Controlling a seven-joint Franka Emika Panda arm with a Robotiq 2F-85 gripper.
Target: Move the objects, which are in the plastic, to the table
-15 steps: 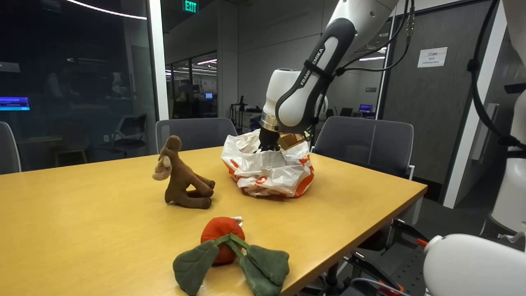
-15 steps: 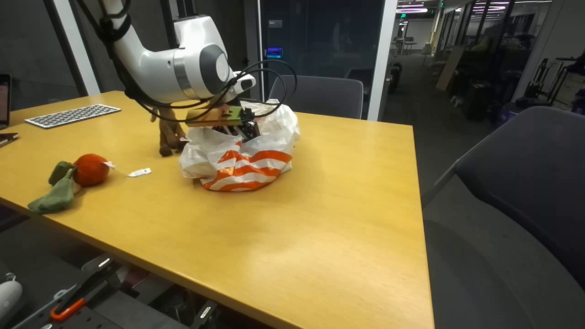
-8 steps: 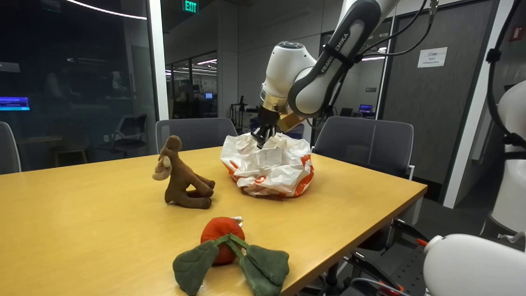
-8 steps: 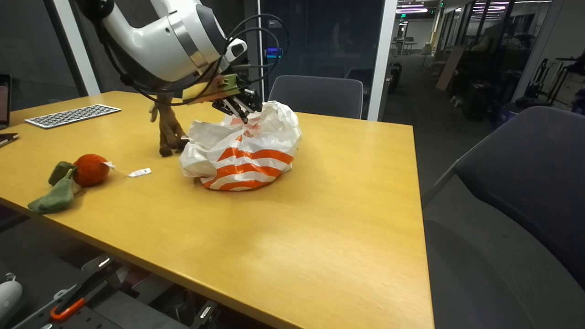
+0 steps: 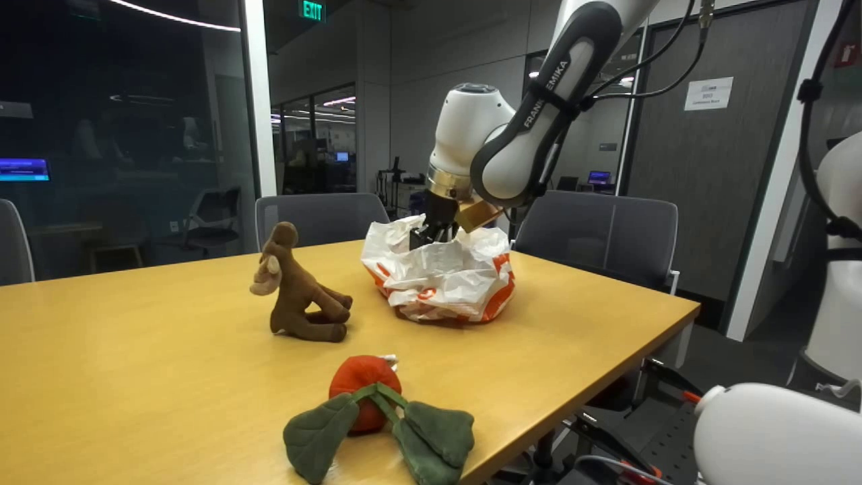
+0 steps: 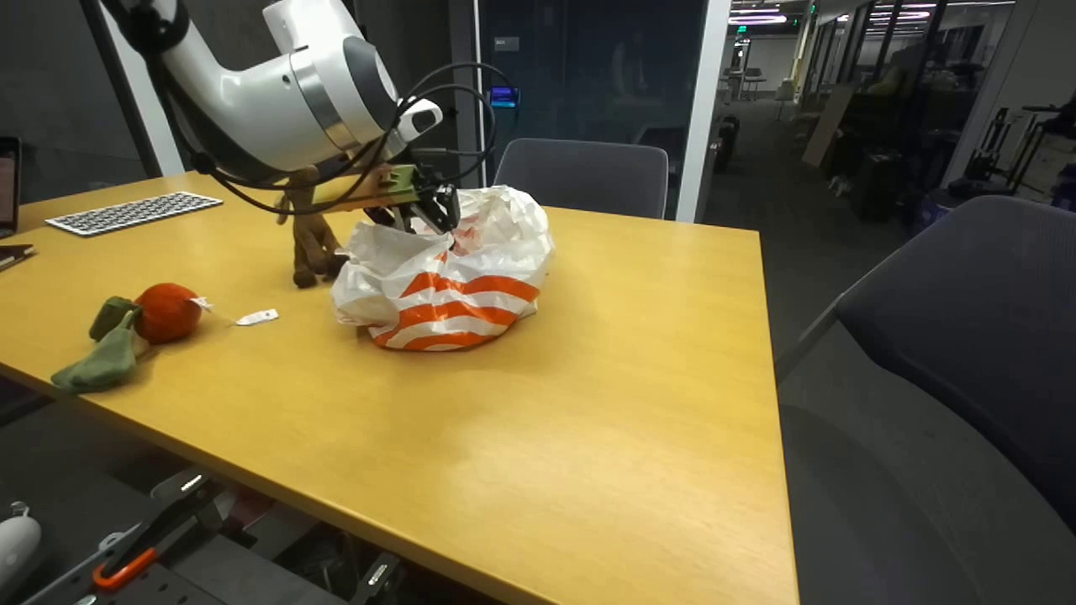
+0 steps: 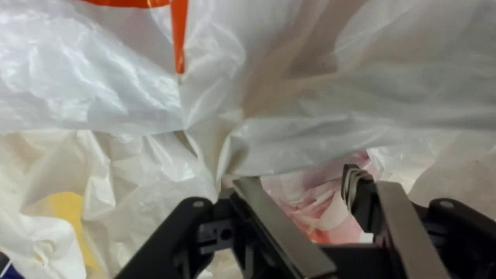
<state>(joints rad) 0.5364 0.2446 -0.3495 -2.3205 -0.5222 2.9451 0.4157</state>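
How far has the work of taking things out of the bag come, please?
Looks done: the brown toy animal and leafy red toy are on the table.
In hand: the fingers stand apart at the mouth of the bag, no held object visible.
Left: perhaps more to take out; the bag stands bulky, but its inside is mostly hidden.

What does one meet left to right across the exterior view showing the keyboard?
Partly visible screen, orange-red plush toy with green leaves, white tag, brown plush animal, white plastic shopping bag, foreground chair. The keyboard is left out: its span overlaps the plush toy's.
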